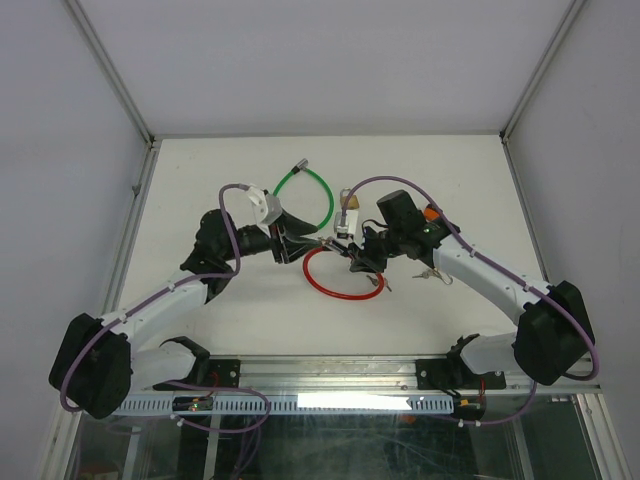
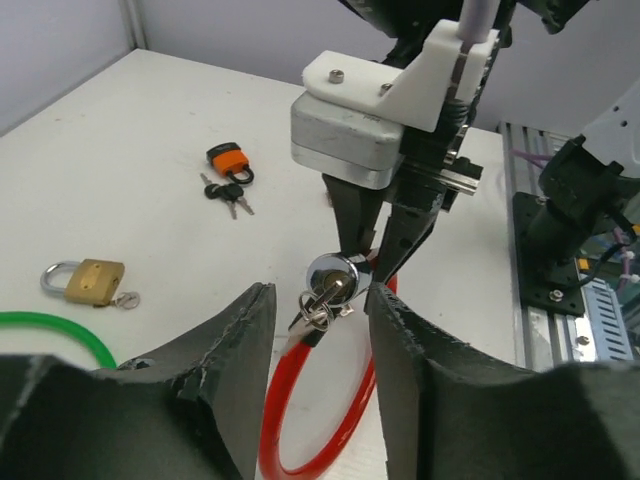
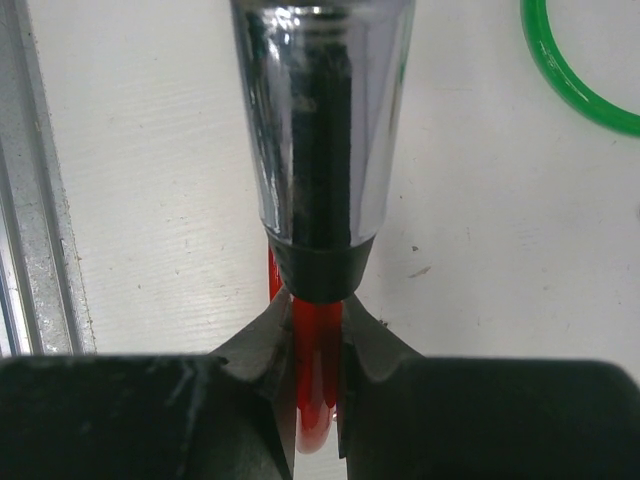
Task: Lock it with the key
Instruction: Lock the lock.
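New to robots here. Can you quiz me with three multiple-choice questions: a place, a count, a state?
1. Where is the brass padlock? A: on the table beside the green cable. B: in a gripper. C: hanging from an arm.
2. How many padlocks lie on the table? A: one. B: two. C: four.
3. The right gripper is: A: wide open. B: shut on the red cable. C: shut on a padlock.
Answers: 1 A, it lies flat by the green cable. 2 B, the brass padlock and an orange padlock. 3 B, its fingers pinch the red cable.
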Action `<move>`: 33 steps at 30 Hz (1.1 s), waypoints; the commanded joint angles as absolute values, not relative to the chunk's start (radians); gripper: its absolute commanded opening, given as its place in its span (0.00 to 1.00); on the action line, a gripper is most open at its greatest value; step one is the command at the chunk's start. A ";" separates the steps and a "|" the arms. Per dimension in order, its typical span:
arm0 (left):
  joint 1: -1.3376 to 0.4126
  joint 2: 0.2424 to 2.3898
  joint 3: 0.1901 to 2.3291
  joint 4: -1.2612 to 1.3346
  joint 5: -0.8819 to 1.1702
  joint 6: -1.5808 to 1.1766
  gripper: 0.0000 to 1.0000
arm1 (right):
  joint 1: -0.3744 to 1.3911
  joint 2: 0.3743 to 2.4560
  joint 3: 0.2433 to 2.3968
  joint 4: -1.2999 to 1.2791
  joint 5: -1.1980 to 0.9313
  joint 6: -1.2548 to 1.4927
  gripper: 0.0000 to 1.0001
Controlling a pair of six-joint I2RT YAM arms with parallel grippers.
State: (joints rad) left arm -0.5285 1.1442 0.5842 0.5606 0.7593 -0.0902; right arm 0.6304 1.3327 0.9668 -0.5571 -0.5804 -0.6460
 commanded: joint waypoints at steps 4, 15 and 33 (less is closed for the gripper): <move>-0.524 1.015 0.534 0.641 0.615 -0.054 0.80 | 0.632 1.345 0.987 -0.566 -0.578 -0.650 0.00; -0.523 1.118 0.651 0.549 0.715 0.070 0.99 | 0.632 1.348 0.986 -0.566 -0.582 -0.650 0.00; -0.502 1.247 0.738 0.457 0.868 0.065 0.44 | 0.633 1.347 0.985 -0.568 -0.581 -0.650 0.00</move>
